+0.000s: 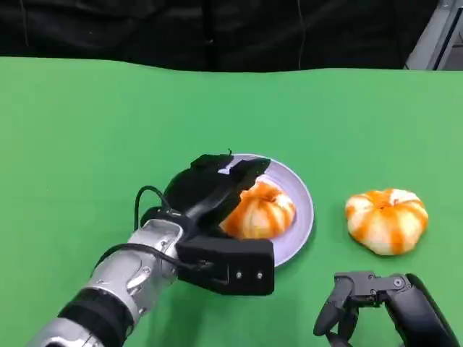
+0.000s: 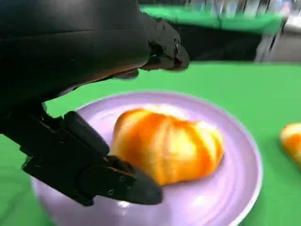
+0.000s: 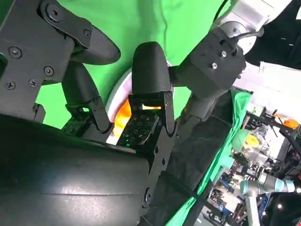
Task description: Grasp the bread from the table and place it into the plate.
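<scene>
One orange-and-white striped bread [image 1: 264, 211] lies on the lavender plate [image 1: 302, 217] in the middle of the table. My left hand [image 1: 211, 189] hovers over the plate's near-left side, fingers spread around the bread. In the left wrist view the bread [image 2: 169, 150] rests on the plate [image 2: 235, 193]; the upper fingers [image 2: 162, 44] stand clear above it, and the thumb [image 2: 108, 181] lies close beside it. A second, similar bread [image 1: 387, 220] sits on the green cloth to the right of the plate. My right hand [image 1: 362, 303] hangs low at the near right, holding nothing.
Green cloth [image 1: 87, 130] covers the table, with a dark backdrop behind its far edge. The right wrist view looks past my right hand's fingers [image 3: 150, 70] at the left forearm [image 3: 216, 61] and a sliver of bread [image 3: 123, 113]. The second bread [image 2: 292, 141] shows beside the plate.
</scene>
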`<state>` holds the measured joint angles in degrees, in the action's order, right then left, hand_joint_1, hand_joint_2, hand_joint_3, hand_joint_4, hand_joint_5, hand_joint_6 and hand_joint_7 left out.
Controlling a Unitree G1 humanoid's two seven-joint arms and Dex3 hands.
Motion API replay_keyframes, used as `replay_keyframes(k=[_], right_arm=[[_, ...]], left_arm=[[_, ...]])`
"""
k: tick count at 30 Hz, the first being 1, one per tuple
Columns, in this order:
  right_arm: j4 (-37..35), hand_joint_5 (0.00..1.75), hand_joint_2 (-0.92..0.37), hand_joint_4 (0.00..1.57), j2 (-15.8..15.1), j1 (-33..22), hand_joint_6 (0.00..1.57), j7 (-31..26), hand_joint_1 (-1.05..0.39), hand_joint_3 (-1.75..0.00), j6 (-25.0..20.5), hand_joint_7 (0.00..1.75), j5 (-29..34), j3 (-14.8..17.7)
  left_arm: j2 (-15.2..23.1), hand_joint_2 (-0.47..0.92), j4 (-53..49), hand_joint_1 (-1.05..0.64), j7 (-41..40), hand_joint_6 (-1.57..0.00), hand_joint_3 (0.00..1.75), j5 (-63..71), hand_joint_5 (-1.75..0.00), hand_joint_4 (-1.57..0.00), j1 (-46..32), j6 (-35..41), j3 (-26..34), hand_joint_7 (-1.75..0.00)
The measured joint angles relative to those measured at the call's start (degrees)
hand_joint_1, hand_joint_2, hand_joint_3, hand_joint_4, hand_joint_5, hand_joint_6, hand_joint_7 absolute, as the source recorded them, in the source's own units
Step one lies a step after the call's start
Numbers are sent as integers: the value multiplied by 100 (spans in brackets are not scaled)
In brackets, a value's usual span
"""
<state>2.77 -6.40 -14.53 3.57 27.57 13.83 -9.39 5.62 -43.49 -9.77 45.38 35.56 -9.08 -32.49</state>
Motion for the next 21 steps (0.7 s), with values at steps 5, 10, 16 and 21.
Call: replay_keyframes(k=[5,10,16,21], right_arm=[[5,142,1,109,0,-1,115,0,-8,-149,-24,98,4,-1],[29,143,1,109,-2,-26,115,0,-8,-148,-77,98,14,0],[50,143,3,108,-4,-39,115,0,-6,-150,-83,98,15,-1],[40,144,2,108,-8,-32,114,1,-8,-151,-44,98,8,0]], left_arm=[[173,92,603,-94,757,-2,47,-63,0,0,-127,348,17,-1],[479,92,1484,-94,1101,-1,49,-85,0,0,-413,514,140,-1],[938,92,2516,-88,1898,-7,40,-361,-2,-4,-757,712,410,-3],[1475,92,3389,-79,2875,-18,20,-874,-3,-4,-1010,939,804,-5]])
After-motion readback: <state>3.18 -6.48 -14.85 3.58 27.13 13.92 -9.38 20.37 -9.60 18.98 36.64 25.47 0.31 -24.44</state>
